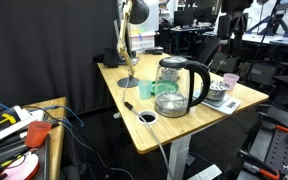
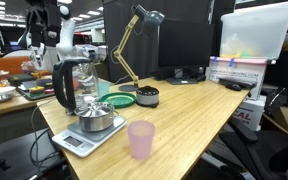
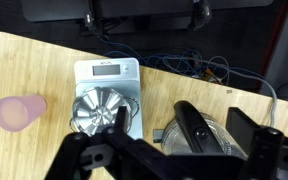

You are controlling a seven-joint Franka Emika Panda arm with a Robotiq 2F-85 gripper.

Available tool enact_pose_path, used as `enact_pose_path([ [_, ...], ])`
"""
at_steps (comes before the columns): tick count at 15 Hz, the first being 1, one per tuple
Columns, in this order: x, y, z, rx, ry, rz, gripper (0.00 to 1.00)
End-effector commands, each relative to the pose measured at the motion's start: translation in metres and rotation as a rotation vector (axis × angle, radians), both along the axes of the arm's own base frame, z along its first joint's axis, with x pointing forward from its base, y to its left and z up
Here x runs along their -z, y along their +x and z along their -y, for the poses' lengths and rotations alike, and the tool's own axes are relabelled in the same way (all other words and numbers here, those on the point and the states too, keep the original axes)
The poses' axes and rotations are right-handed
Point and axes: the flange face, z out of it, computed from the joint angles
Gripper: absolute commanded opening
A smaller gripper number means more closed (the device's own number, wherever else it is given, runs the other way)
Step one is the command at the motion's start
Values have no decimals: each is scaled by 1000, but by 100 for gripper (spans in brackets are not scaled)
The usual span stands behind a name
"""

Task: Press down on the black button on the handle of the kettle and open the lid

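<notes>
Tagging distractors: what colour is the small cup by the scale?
Pink, slightly translucent. The cup shows best in an exterior view.

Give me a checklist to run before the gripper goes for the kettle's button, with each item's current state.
1. Gripper open and empty: ok.
2. Kettle upright on the table: ok.
3. Lid down, ready to be released: ok, as far as both exterior views show.
4. Black button located at the top of the handle: ok; it shows in the wrist view.
5. Gripper lowered to the handle: not ok; the wrist view looks down from well above.
6. Scale clear of the descent path: cannot tell; it sits close beside the kettle.
</notes>
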Motion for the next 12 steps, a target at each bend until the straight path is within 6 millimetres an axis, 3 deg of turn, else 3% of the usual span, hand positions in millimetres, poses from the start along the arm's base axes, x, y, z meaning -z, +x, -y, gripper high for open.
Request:
enact_pose_path([
  [1,9,3,-3,-58,16,-18,96],
  [2,14,5,-5,-74,19,-30,80],
  [3,18,6,-7,-88,22,-37,72],
  [4,20,7,-10,-102,24,-40,69],
  [12,34,26,-30,-86,30,11,13],
])
